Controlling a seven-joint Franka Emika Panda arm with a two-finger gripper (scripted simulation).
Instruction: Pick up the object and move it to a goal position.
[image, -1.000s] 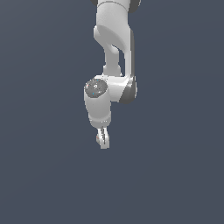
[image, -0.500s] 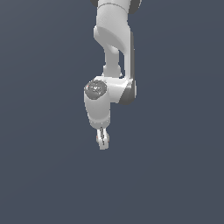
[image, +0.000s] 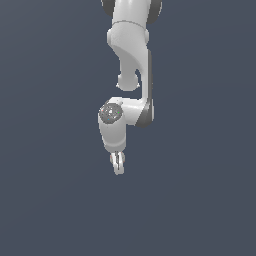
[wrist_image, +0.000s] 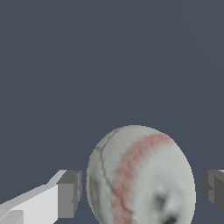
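Off-white red-stitched ball (wrist_image: 142, 177): lower part cut by wrist frame edge; mostly hidden in exterior view. White arm's (image: 131, 60) top cropped.

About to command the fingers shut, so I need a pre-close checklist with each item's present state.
1. Baseball lies between the two fingers: ok in the wrist view.
2. Gripper open wide enough: ok, a gap shows on each side of the ball.
3. Centring: ok, the ball sits about midway between the pads.
4. Finger depth against the ball's middle: cannot tell.
5. Ball visible in the exterior view: only partly, slivers show beside the fingers.
6. Goal position marked: cannot tell, none shows.
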